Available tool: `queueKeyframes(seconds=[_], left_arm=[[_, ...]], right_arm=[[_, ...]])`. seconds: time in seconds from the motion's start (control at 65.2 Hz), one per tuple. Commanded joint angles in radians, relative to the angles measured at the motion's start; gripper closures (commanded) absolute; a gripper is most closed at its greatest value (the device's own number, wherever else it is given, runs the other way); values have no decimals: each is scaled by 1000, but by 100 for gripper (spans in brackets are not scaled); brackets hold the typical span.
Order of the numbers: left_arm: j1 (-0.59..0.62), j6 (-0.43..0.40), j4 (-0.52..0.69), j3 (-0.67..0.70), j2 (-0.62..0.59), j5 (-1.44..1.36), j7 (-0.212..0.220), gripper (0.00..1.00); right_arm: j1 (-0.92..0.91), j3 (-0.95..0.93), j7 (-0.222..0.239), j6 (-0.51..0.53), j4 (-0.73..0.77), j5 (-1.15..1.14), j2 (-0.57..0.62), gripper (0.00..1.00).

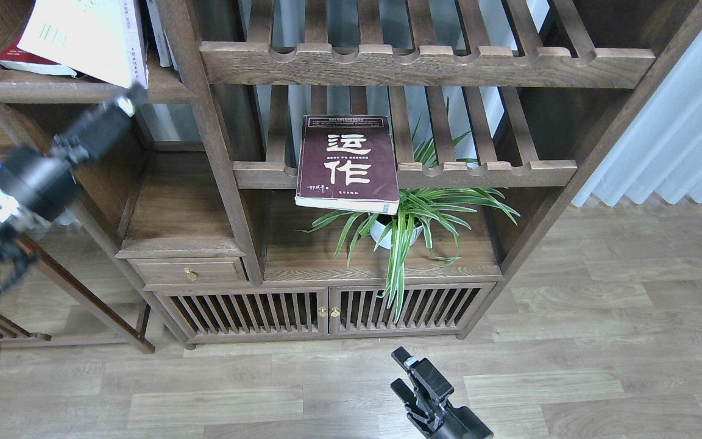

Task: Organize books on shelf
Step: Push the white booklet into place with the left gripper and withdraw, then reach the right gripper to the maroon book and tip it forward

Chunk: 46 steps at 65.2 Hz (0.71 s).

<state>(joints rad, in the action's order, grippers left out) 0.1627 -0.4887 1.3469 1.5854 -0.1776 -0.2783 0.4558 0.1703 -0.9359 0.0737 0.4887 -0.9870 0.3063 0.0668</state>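
The cream-white book (pixel 86 36) is tilted at the top left, over the red book (pixel 25 61), which lies flat on the dark-brown shelf (pixel 162 91). My left gripper (pixel 130 99) reaches up to the white book's lower right corner but does not touch it. Its fingers are dark and blurred, so I cannot tell them apart. The dark maroon book (pixel 348 161) with large white characters lies flat on a slatted rack (pixel 497 172) in the middle bay, its front edge overhanging. My right gripper (pixel 401 371) is low over the floor, open and empty, far from all the books.
Thin upright white-spined books (pixel 157 30) stand right of the white book. A potted spider plant (pixel 409 222) sits under the maroon book. A second slatted rack (pixel 448 61) is above. A small drawer (pixel 189 271) and slatted cabinet doors (pixel 326 311) are below. A white curtain (pixel 686 122) hangs at the right.
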Motion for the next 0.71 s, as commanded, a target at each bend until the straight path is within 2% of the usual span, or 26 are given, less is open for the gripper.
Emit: queueKeyframes(seconds=[0.0,0.107,0.245,0.414,0.491,0.506,0.567,0.69], left_arm=[[-185,0,-61,-2,15,2,-2,12],[-284,0,-130,24,10,11,-3,1],[-367,0,-228,71,4,63,-2,1],[-385,0,-316,125,4,91,-2,1],[-385,0,-338,143,4,91,-2,1],[-385,0,-344,151,4,94,-2,1],[-385,0,-345,153,4,97,-2,1],[-384,0,-345,145,6,97,-2,1]], right_arm=[[-49,5,-63,0,7,7,-1,2],[-100,17,-69,0,-18,5,-22,2],[-173,29,-71,0,-32,-13,-67,2],[-288,57,-74,-4,-32,-18,-67,2],[-351,109,-81,-93,-30,-10,-67,2],[-400,159,-110,-142,-21,-1,-67,2],[-439,180,-156,-182,-9,13,-67,2],[-520,177,-189,-278,65,46,-67,2]])
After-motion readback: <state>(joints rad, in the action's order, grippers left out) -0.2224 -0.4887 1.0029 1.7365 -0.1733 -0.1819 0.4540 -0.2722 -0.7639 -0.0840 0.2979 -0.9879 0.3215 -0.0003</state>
